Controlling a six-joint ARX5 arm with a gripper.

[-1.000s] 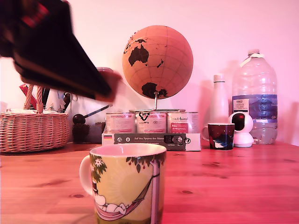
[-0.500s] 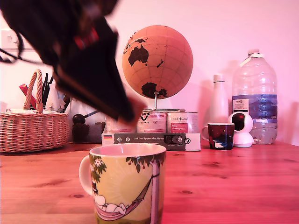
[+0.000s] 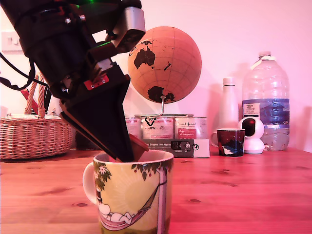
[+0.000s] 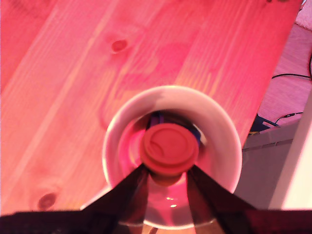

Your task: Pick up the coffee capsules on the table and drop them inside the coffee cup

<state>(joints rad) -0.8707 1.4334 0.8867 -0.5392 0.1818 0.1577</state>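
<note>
Hand (image 4: 168,178) grips the capsule (image 4: 170,148) between its fingers, tips dipped past the rim of the cup (image 3: 127,195), whose white well lies directly beneath.

- the table (image 3: 253,195) was wood with a smooth, faintly shiny finish, its grain and dark knots plain to see.
- the coffee cup (image 3: 131,195) looked like glazed ceramic, glossy outside and glossy white inside (image 4: 219,141).
- the capsule (image 4: 170,148) showed a smooth, matt lid with a slight crease.
- the gripper (image 4: 165,181) had matt black fingers, plastic by the look.
- the basket (image 3: 34,136) was rough woven wicker.
- the globe (image 3: 165,65) looked like matt cork on a thin metal stand.
- the water bottle (image 3: 266,102) was clear glossy plastic with a paper label.
</note>
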